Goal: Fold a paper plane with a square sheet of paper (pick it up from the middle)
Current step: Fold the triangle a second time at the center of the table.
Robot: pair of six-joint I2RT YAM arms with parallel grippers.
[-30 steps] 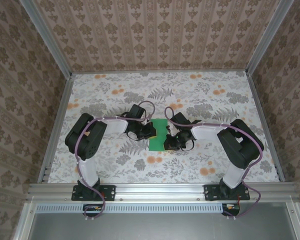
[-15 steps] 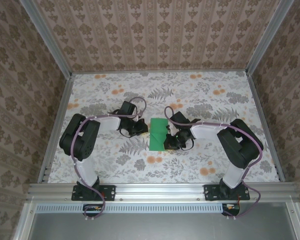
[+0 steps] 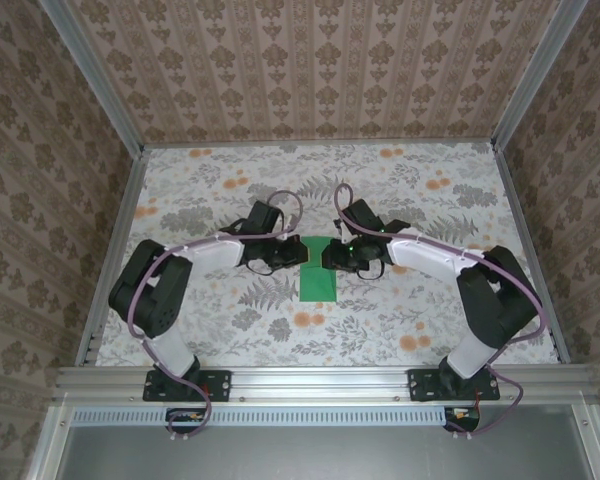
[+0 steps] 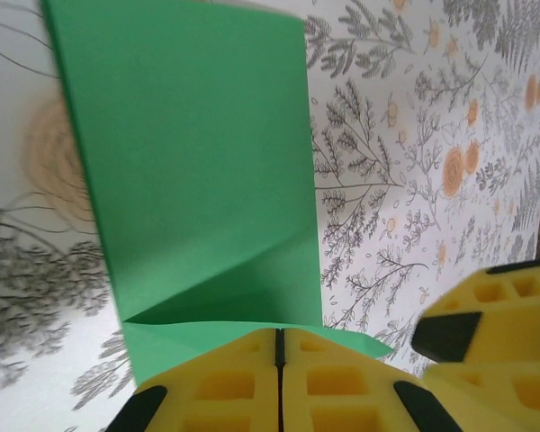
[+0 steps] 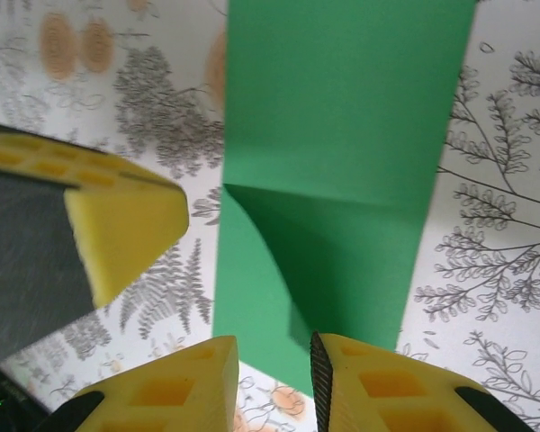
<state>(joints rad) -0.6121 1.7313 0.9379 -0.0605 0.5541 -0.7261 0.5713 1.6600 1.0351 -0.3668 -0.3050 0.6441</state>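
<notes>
floral cloth covers the table, with wallpapered walls closing it in on three sides. at the cloth's centre lies the square sheet of paper, already folded into a narrow green strip running from 12 to 6 o'clock.

a second ago the right gripper sat closed at the strip's 4 o'clock edge. it has since let go and swung up to the 12 o'clock end. its fingers now stand apart, with the paper's edge in front of the gap and a raised flap with a soft crease just beyond.

the left gripper pulled away toward 9 o'clock half a second ago and has come back to the same far end from the other side. its fingers are pressed together right at a turned-over corner. whether a layer is pinched between them i cannot tell.

both grippers now face each other across the far end, so the work seems to have shifted from the earlier crease to the corner folds at the nose. the flap stands up and is not yet flattened.
</notes>
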